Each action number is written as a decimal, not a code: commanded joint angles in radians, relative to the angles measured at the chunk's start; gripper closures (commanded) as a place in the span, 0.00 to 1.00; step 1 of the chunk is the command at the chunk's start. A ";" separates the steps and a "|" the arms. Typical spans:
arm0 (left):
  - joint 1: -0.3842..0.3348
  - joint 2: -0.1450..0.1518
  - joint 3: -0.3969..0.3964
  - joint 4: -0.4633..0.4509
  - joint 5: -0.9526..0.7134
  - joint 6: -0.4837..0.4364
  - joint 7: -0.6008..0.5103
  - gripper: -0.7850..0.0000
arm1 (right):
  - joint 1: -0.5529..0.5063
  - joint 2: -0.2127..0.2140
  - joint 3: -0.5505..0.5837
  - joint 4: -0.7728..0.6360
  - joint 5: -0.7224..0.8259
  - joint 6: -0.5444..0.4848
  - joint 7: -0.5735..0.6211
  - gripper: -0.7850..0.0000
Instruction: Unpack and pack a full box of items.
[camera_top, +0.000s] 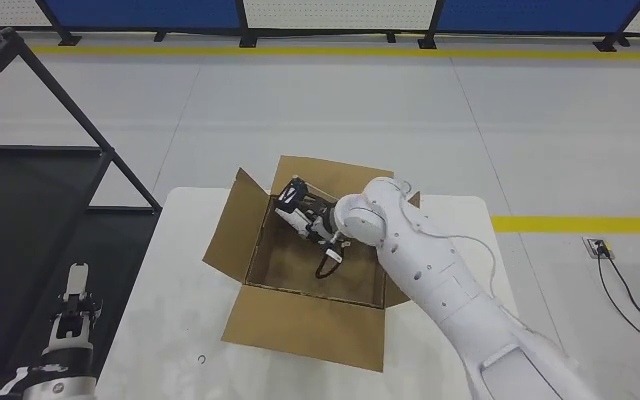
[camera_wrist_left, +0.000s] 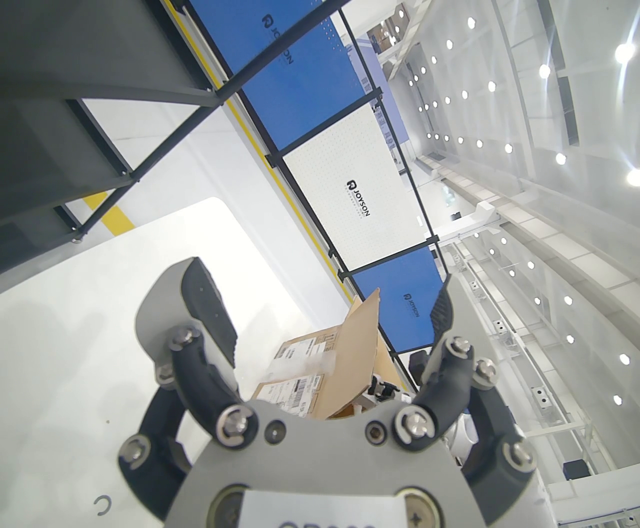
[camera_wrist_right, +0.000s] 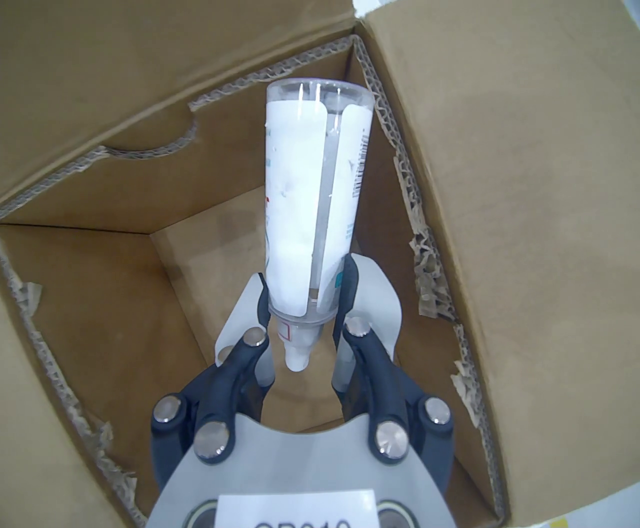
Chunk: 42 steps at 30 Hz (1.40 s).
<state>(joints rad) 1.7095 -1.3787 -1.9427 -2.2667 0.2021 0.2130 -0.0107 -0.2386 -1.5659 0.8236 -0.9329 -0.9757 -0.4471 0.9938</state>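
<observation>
An open cardboard box (camera_top: 300, 325) stands in the middle of the white table (camera_top: 170, 330), its flaps folded outward. My right gripper (camera_wrist_right: 306, 280) is inside the box, shut on a clear bottle (camera_wrist_right: 310, 200) with a white label. It holds the bottle near the neck, and the white cap (camera_wrist_right: 296, 357) points back at the wrist. The bottle's base is close to an inner corner of the box. From above, the right gripper (camera_top: 303, 212) is over the box's far left part. My left gripper (camera_wrist_left: 325, 310) is open and holds nothing, low at the table's near left corner (camera_top: 76, 290).
A black metal frame (camera_top: 60, 110) and a dark surface (camera_top: 40, 220) stand beside the table's left edge. The box's side flap (camera_wrist_left: 357, 350) rises ahead of the left gripper. A small ring-shaped mark (camera_top: 201, 360) lies on the table in front of the box.
</observation>
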 joint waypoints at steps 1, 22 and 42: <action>0.000 0.000 0.000 0.000 0.000 0.000 0.000 0.00 | -0.135 0.050 0.094 -0.302 -0.031 0.033 0.132 1.00; 0.000 0.000 0.000 0.000 0.000 0.000 0.000 0.00 | -0.349 0.109 0.229 -0.679 -0.097 0.060 0.207 1.00; 0.000 0.000 0.000 0.000 0.000 0.000 0.000 0.00 | -0.774 0.189 0.914 -1.226 0.102 0.359 0.201 1.00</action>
<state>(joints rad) 1.7095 -1.3787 -1.9427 -2.2667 0.2021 0.2130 -0.0107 -0.9886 -1.3804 1.7057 -2.1656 -0.8766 -0.0936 1.1818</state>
